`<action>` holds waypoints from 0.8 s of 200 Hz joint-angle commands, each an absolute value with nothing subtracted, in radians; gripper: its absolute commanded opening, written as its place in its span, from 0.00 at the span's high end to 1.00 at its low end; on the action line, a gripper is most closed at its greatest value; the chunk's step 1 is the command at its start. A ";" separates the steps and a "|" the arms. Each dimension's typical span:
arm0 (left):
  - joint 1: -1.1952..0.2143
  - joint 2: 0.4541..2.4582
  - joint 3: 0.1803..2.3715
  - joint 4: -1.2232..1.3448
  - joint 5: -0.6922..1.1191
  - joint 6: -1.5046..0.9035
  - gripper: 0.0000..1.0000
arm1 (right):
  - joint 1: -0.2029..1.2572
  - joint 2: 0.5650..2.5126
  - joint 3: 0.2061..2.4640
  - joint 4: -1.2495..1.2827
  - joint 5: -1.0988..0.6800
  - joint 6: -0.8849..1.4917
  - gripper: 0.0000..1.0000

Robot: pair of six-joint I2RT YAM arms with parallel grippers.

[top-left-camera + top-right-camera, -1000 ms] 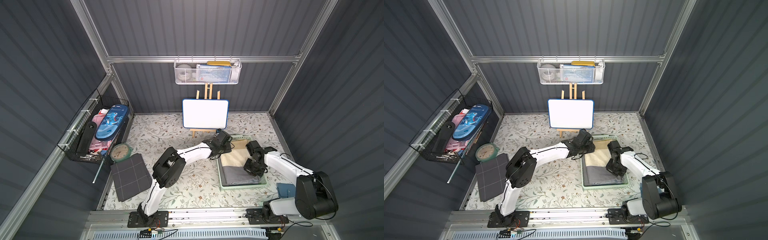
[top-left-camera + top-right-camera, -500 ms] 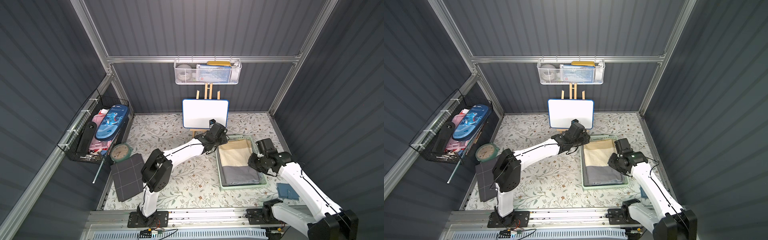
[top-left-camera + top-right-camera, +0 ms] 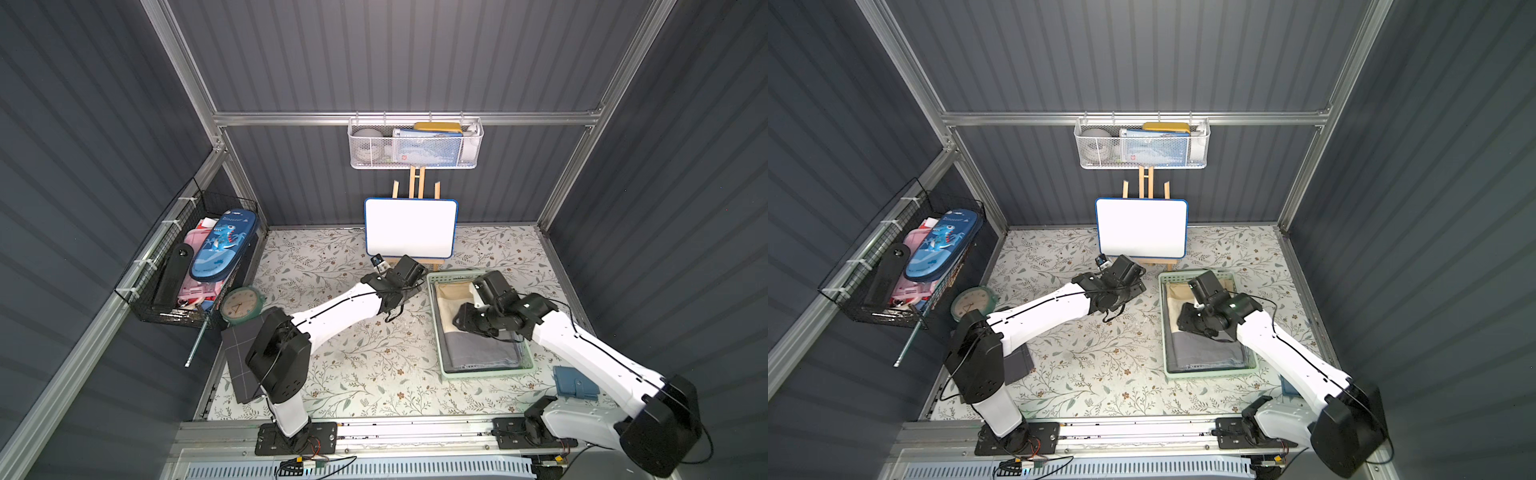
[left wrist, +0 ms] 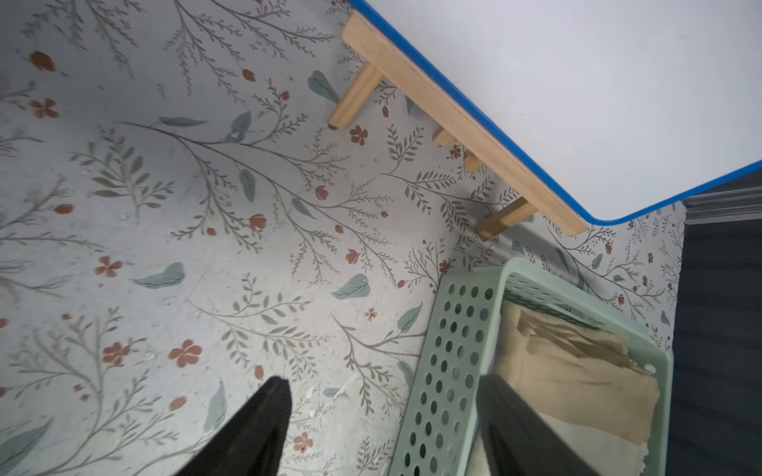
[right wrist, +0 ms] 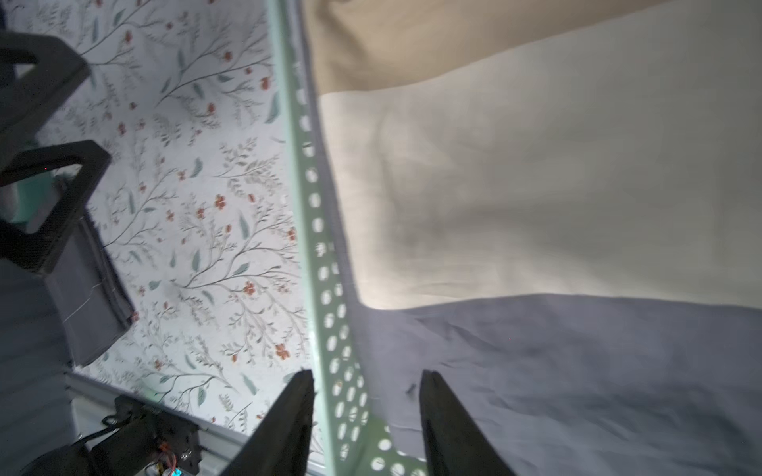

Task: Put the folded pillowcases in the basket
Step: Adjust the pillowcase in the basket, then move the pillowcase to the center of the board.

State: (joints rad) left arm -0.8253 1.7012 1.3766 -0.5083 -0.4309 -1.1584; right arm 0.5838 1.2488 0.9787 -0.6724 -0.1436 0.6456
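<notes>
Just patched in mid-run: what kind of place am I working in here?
Likely a staged robot test booth, not a real home: dark grey corrugated wall panels on an aluminium frame, a floral-patterned tabletop, and props like a small blue-edged whiteboard on a wooden easel.

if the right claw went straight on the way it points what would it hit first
Probably the basket: its perforated wall lies between the fingers of the open right claw. Depth is unclear, so a finger may brush the grey cloth first.
</notes>
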 commanded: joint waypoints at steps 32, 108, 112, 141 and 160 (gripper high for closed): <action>-0.817 1.331 1.405 -0.524 -0.610 -1.077 0.24 | 0.831 1.489 1.092 -0.399 -0.336 0.681 0.50; -0.781 1.128 1.488 -0.408 -0.677 -0.772 0.26 | 1.023 1.977 1.509 -0.409 -0.571 0.598 0.45; -0.781 1.126 1.491 -0.403 -0.674 -0.764 0.26 | 1.030 2.002 1.536 -0.412 -0.574 0.592 0.45; -0.781 1.159 1.507 -0.411 -0.634 -0.755 0.26 | 1.066 2.199 1.778 -0.522 -0.621 0.558 0.41; -0.779 1.179 1.516 -0.414 -0.621 -0.759 0.26 | 1.091 2.312 1.906 -0.557 -0.637 0.558 0.40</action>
State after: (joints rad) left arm -0.7837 1.1461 1.5032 -0.4191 -0.6479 -0.8093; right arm 1.0622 2.1979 1.7748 -0.4488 -0.5713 0.5941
